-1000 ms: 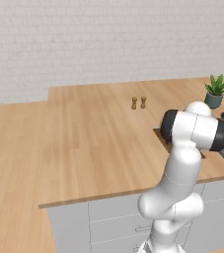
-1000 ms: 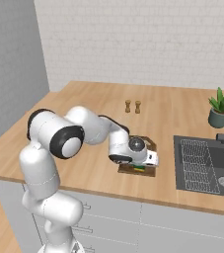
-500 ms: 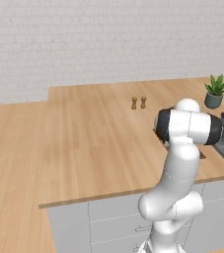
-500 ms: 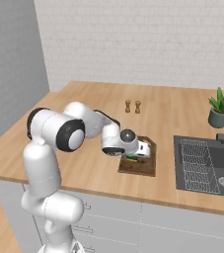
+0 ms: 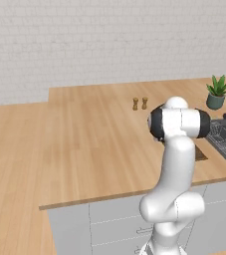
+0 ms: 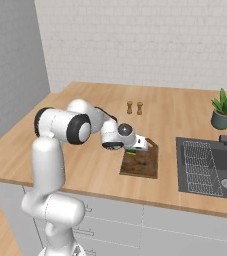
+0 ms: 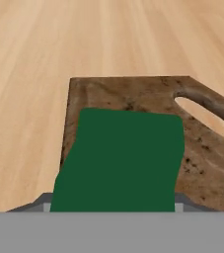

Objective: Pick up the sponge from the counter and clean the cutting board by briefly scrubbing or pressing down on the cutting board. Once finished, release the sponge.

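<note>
I am a white robot arm at a wooden kitchen counter (image 6: 75, 165). In the right base view, my gripper (image 6: 135, 148) sits at the center of the frame, closed around the sponge (image 7: 121, 160), holding it low over the far end of the cutting board (image 6: 144, 162). A sliver of green and yellow shows under my hand there. I seem to hold it this way so its face can press on the wood; whether it is touching the board right now I cannot tell.

In the hand view the sponge's dark green side covers the lower middle of the frame, with the brown, stained board behind it and the board's handle slot at the right.

The board lies flat near the counter's front edge, just left of the dark sink (image 6: 212, 167) at the right of the frame. Two small shakers (image 6: 134, 107) stand farther back, upper center, and a potted plant (image 6: 224, 108) sits at the upper right, both well away from my work.

By my judgement I am in the scrubbing step, and letting go of the sponge is yet to come.
</note>
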Robot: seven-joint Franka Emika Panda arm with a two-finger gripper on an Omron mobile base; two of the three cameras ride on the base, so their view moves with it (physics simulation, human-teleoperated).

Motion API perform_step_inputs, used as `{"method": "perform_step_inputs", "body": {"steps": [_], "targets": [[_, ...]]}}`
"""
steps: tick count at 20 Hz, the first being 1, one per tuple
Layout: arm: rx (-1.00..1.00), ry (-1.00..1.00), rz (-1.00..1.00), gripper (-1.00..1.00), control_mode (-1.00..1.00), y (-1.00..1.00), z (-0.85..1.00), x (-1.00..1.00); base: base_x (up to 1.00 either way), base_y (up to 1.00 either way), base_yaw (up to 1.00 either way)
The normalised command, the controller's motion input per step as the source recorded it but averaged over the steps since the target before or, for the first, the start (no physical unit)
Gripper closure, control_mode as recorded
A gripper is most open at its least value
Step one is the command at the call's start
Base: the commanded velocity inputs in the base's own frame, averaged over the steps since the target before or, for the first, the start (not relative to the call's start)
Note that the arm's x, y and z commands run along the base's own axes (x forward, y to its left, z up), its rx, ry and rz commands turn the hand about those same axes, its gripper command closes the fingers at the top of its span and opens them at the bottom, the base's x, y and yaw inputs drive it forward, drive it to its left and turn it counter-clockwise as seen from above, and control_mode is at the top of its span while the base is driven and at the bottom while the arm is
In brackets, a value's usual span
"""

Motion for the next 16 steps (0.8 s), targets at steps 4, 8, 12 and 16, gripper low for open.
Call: {"method": "perform_step_inputs", "body": {"steps": [4, 8, 12, 16], "targets": [[0.00, 0.00, 0.00, 1.00, -1.00, 0.00, 0.00, -0.10, 0.00, 0.00, 0.00], [0.00, 0.00, 0.00, 1.00, -1.00, 0.00, -0.01, -0.54, 0.00, 0.00, 0.00], [0.00, 0.00, 0.00, 1.00, -1.00, -0.02, -0.08, -0.86, 0.00, 0.00, 0.00], [0.00, 0.00, 0.00, 1.00, -1.00, -0.08, -0.07, -0.93, 0.00, 0.00, 0.00]]}}
